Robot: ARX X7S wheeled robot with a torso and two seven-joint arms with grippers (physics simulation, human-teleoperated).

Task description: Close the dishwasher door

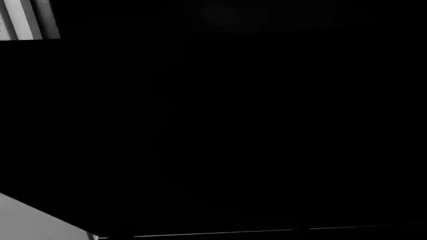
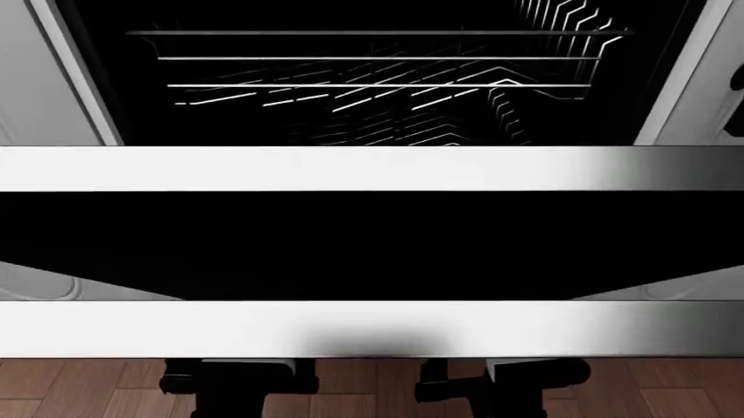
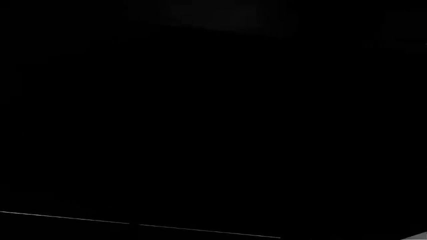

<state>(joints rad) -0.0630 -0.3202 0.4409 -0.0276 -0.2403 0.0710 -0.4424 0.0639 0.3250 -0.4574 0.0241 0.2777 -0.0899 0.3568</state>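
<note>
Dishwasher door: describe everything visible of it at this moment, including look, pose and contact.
The dishwasher door is open, folded down toward the robot and spanning the full width of the head view. It looks like a glossy black panel with a silver-white band along its far and near edges. Behind it, the dark cavity shows wire racks. Dark arm parts show below its near edge over the wooden floor; contact cannot be told. Both wrist views show almost only black.

Dishwasher door: glossy black panel, brushed silver metal bands. Wire racks: thin bright metal. Floor: brown wood planks.
</note>
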